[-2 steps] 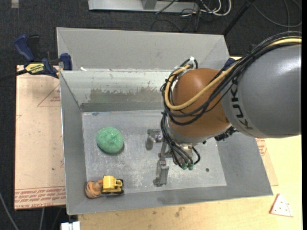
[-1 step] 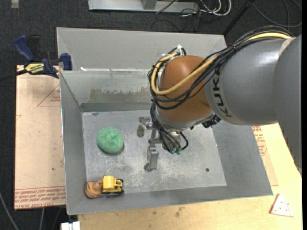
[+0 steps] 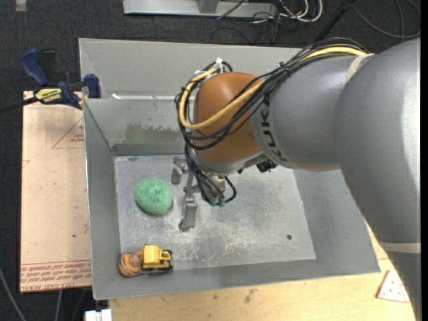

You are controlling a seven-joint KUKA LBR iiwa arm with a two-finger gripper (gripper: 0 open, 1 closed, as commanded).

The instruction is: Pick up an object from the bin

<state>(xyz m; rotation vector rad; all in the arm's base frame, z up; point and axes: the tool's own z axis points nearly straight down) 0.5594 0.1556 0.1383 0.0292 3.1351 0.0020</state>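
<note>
Camera view showed gripper [image 3: 182,204] spread apart, empty, just beside green ball [image 3: 153,196] near the bin's [image 3: 267,236] left wall; ball probably light and squashy, so pinch across its middle.

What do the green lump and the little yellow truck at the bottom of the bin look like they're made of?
Green lump: probably foam or sponge, matte. Its surface looks mottled and rough, its outline is uneven, and it shows no shine.
Yellow truck: most likely hard plastic, smooth. It has an even bright colour, crisp blocky edges and dark details; painted metal cannot be ruled out.
</note>
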